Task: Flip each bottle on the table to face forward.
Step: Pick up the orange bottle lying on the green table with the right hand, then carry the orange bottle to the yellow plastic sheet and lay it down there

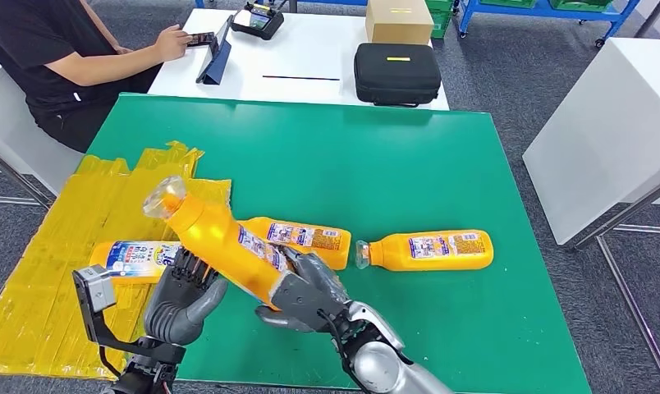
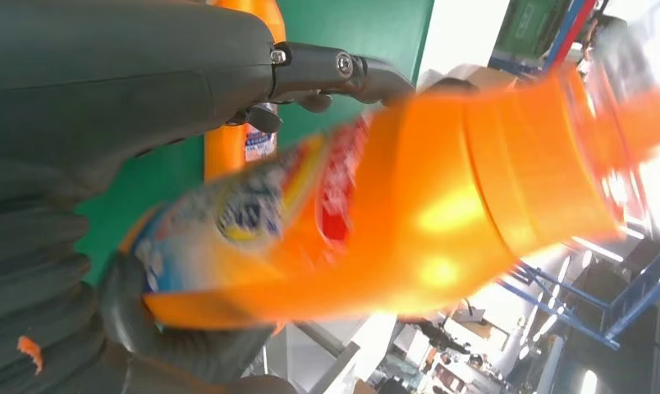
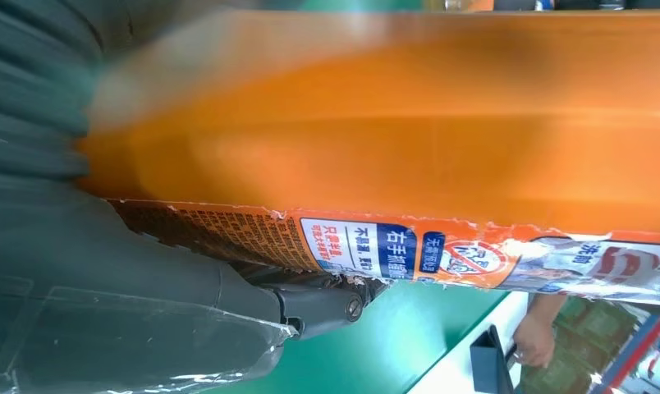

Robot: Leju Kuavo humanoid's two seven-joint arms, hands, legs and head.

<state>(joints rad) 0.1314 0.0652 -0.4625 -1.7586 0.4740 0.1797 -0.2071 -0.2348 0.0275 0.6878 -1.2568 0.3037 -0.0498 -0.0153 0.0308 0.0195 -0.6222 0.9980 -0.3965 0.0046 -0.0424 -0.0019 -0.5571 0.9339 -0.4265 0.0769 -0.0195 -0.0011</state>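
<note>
The right hand clamps one orange bottle [image 1: 220, 246], tilted off the green table [image 1: 409, 164], lower left of frame: right hand [image 1: 310, 291] wrapped around its body.

Free room and obstacles. Far half and right side of the green counter [image 1: 376, 156]: open surface. Near left: three lying bottles, one on the yellow sheet [image 1: 56, 271] at [image 1: 134, 256], one mid-counter [image 1: 306, 238], one to its right [image 1: 429, 249]. The raised bottle [image 1: 216, 242], held by right hand [image 1: 310, 291], crosses above the middle one.
</note>
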